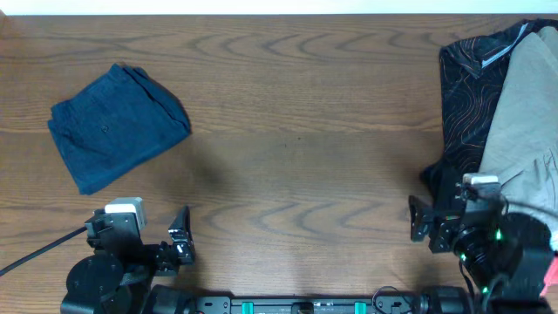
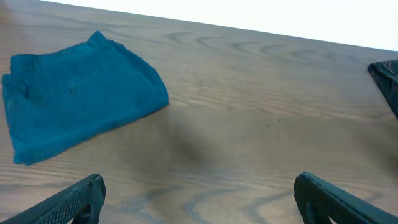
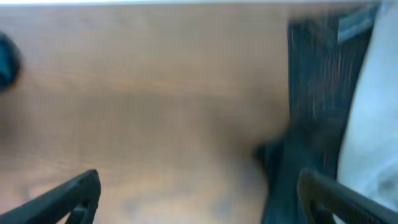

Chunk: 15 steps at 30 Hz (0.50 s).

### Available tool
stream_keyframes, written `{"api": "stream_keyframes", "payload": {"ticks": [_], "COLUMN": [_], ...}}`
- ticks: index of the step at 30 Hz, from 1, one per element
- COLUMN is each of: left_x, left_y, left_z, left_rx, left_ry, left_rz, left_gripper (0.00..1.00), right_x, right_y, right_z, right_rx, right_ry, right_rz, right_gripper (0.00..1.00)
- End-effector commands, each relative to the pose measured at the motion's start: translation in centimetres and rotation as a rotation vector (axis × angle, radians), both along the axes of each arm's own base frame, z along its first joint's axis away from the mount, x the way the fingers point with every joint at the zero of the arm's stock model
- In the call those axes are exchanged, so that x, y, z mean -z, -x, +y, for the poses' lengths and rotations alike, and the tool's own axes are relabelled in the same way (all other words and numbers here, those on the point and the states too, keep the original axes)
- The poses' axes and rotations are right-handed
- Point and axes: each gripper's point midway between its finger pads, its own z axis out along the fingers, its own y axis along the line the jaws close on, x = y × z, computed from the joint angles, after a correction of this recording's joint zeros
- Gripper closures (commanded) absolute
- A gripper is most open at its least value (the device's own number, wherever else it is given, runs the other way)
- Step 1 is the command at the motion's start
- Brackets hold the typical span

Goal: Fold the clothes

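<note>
The dark navy denim garment (image 1: pixel 118 126) lies folded into a compact bundle on the wooden table (image 1: pixel 305 131) at the back left. It also shows in the left wrist view (image 2: pixel 78 93), with a small button on top. My left gripper (image 1: pixel 139 234) is open and empty near the table's front edge, well short of the garment; its fingers frame bare wood in the left wrist view (image 2: pixel 199 199). My right gripper (image 1: pixel 458 220) is open and empty at the front right, its right finger close to other cloth in the blurred right wrist view (image 3: pixel 199 199).
A pile of other clothes lies at the right edge: a black patterned garment (image 1: pixel 466 96) with a beige one (image 1: pixel 523 113) on top. They also show in the right wrist view, black (image 3: pixel 317 93) and pale (image 3: pixel 373 124). The black cloth's corner shows in the left wrist view (image 2: pixel 385 81).
</note>
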Motion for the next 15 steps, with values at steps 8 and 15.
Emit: {"api": "stream_keyframes", "payload": {"ticks": [8,15], "left_x": [0.2,0.2], "left_y": [0.0,0.0], "left_z": [0.4,0.4], "left_rx": [-0.023,-0.023], "left_ry": [-0.001,-0.001], "left_rz": [0.003,0.003], "left_gripper": [0.02,0.02], "right_x": [-0.1,1.2], "right_y": [-2.0,-3.5], "right_z": [2.1,2.2], "right_rx": [-0.128,-0.134], "right_ry": [0.092,0.166], "right_rz": [-0.476,-0.655], "right_gripper": [0.01,0.01]}}
